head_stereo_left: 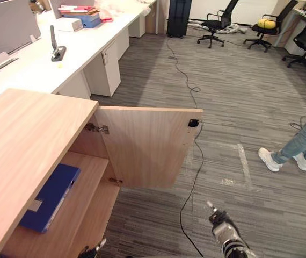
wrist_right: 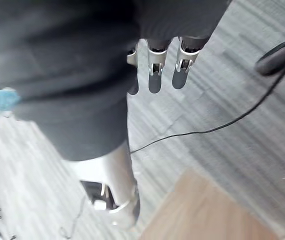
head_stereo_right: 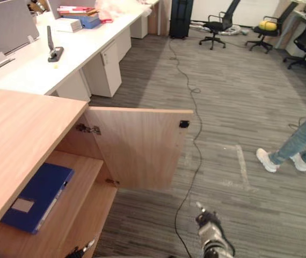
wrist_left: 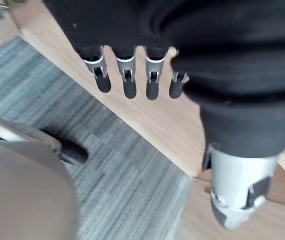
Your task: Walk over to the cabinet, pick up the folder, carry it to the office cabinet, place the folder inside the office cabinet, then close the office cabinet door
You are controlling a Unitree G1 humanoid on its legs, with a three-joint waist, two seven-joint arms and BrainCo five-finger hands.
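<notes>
At near left, the office cabinet (head_stereo_left: 29,129) stands with its door (head_stereo_left: 147,145) wide open toward the right. Inside, the blue folder (head_stereo_left: 51,196) lies flat on a shelf, its left edge hidden under the cabinet top. The left hand (wrist_left: 128,82) hangs by the cabinet's near edge, fingers straight, apart and empty. The right hand (wrist_right: 155,75) hangs low at near right, fingers likewise straight, holding nothing. A person's legs (head_stereo_left: 298,145) are cut off at the right edge.
</notes>
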